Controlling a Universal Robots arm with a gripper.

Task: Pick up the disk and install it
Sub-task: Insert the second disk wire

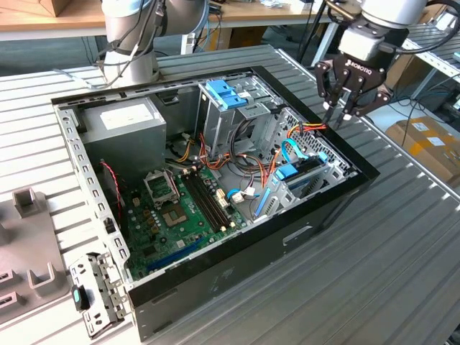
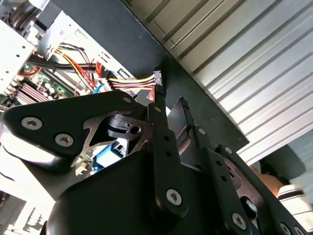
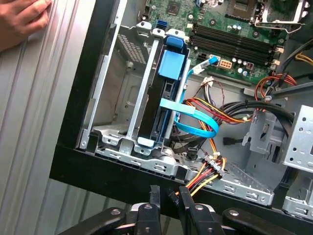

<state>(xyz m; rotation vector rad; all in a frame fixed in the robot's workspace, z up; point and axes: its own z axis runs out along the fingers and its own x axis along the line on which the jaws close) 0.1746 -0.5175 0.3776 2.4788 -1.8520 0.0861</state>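
Looks mostly done: the disk sits upright in its bay at the PC case's 3 o'clock edge. The gripper hovers just above that edge, fingers nearly together, holding nothing.

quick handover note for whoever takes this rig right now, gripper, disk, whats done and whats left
Gripper: fingers close together, holding nothing, hovering above the case's edge on the exterior view's right, beside the red-yellow power cable bundle.
Disk: standing on edge in its light-blue carrier inside the metal drive bay of the open computer case, with a flat blue data cable looping past it.
Done: disk appears already slotted into the bay.
Left: I cannot tell whether it is fully seated or cabled; check that.
Note: a person's hand rests on the table by the case.
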